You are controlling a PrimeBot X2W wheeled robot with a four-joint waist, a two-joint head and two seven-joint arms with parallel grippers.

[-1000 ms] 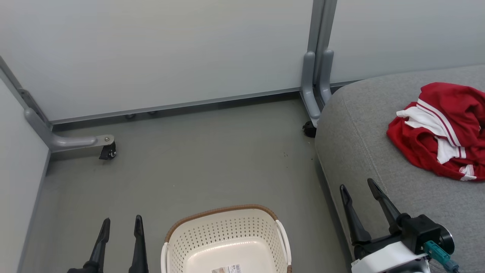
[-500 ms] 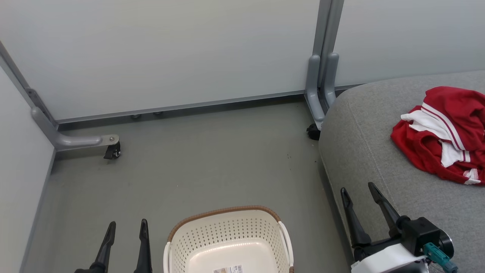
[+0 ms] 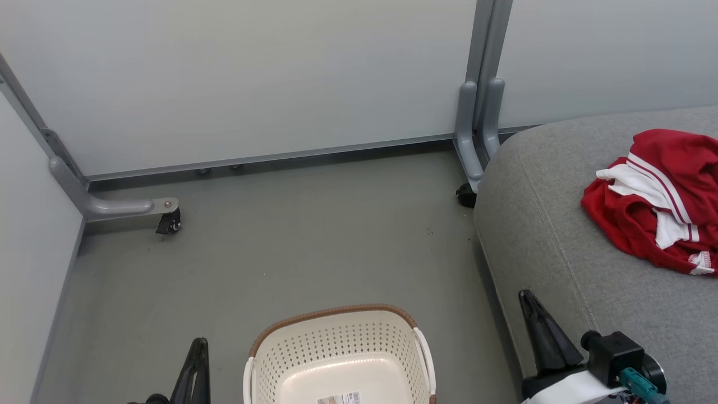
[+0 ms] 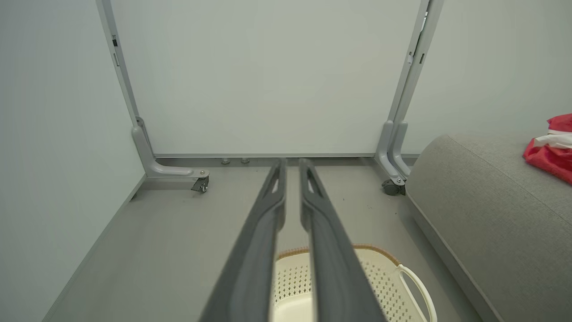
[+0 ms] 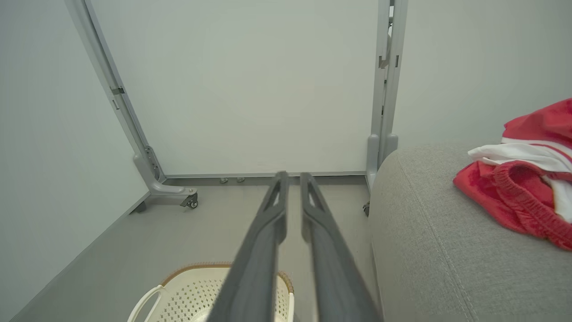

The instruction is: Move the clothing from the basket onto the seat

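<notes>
Red clothing lies heaped on the grey seat, at the right edge of the head view. Basket at bottom centre, on the floor, apart from the seat. Left gripper lower left, right gripper lower right: fingers drawn nearly together on both, gripping nothing.

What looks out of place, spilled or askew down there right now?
Nothing serious. The clothing lies crumpled on the seat, back from its rounded edge. The basket stands upright on the floor, its visible part empty. A few dark specks dot the floor near the seat.
</notes>
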